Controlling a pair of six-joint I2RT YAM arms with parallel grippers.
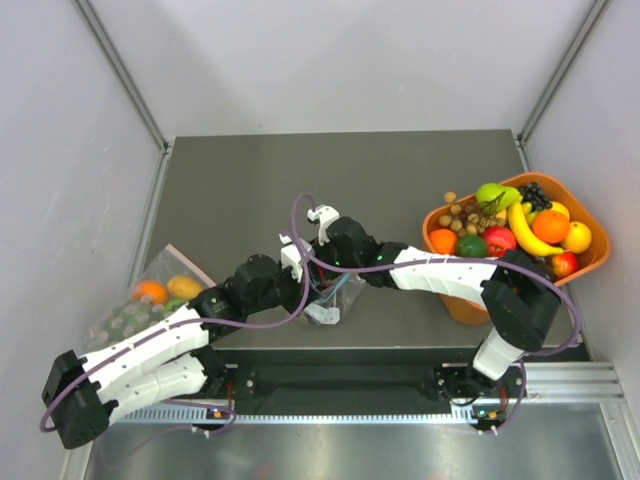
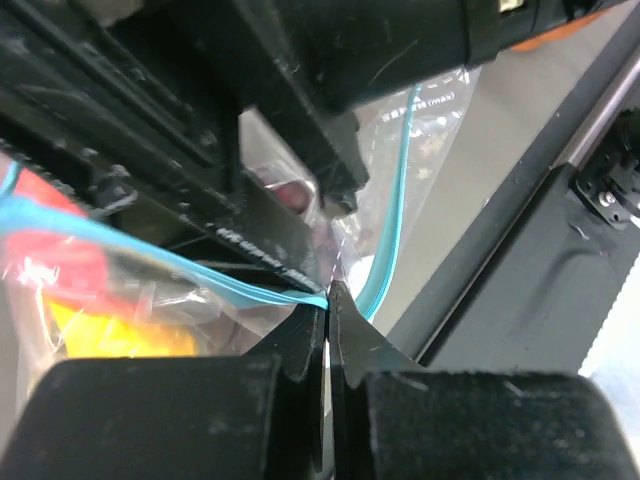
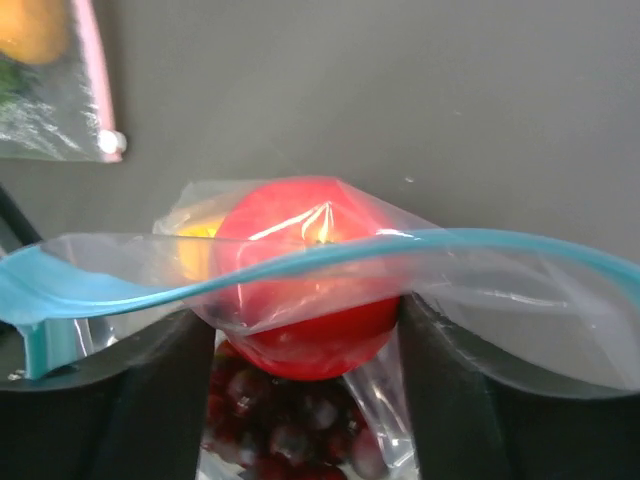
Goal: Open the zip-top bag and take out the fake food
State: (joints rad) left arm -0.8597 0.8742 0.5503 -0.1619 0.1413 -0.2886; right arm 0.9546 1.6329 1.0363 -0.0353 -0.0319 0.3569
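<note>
dark table (image 1: pixel 400 180), zip-top bag (image 3: pixel 500 300) mouth upward

Far half of the table (image 1: pixel 350 170) is open to passage between the side walls (image 1: pixel 60 150). Left margin is occupied by a clear bag with a pink strip (image 1: pixel 150 300), and the right side by an orange bowl (image 1: pixel 598 252) heaped with fruit. Near centre is congested: both arms converge over the zip-top bag (image 1: pixel 335 298). The left gripper (image 2: pixel 328 300) is pinched flat on the teal zip strip (image 3: pixel 300 262), which crosses the bag mouth in front of the red apple (image 3: pixel 290 215). The right gripper (image 3: pixel 305 340) flanks the apple closely, leaving no side room. Grapes (image 3: pixel 280 420) lie beneath.
</note>
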